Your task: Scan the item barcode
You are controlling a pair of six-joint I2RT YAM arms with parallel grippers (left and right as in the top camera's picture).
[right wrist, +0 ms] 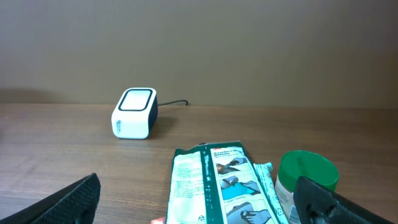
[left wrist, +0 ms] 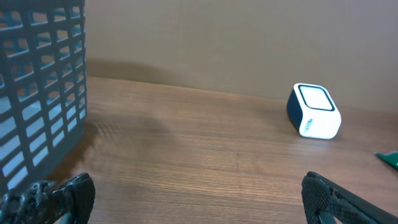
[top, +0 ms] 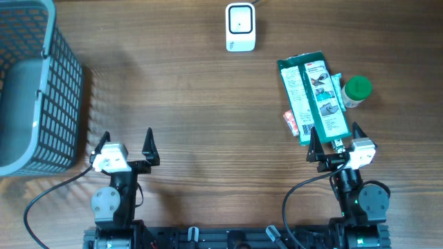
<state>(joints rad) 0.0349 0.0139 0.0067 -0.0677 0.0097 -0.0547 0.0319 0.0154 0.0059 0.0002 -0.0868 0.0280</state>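
You have not started the scan yet. Your left gripper (top: 127, 142) stands wide open with nothing between its fingers, parked at the near edge of the table (top: 194, 104). Your right gripper (top: 335, 138) is just as open and holds nothing, though its jaws sit right at the near end of the green package (top: 313, 97).

That package lies flat on the right side of the table. A green-capped bottle (top: 356, 90) is just beside it on the right, and a small red-and-white packet (top: 291, 122) is tucked against its left edge. The white scanner (top: 240, 26) sits at the far edge near the middle, well apart from all the items.

Everything is left to do: pick 1 item, find its barcode, and turn that face toward the scanner. A barcode shows on the green package's near left corner.

The only container is the grey mesh basket (top: 66, 104) at far left. It looks empty, but part of it is cut off by the frame, so treat that as likely, not certain.
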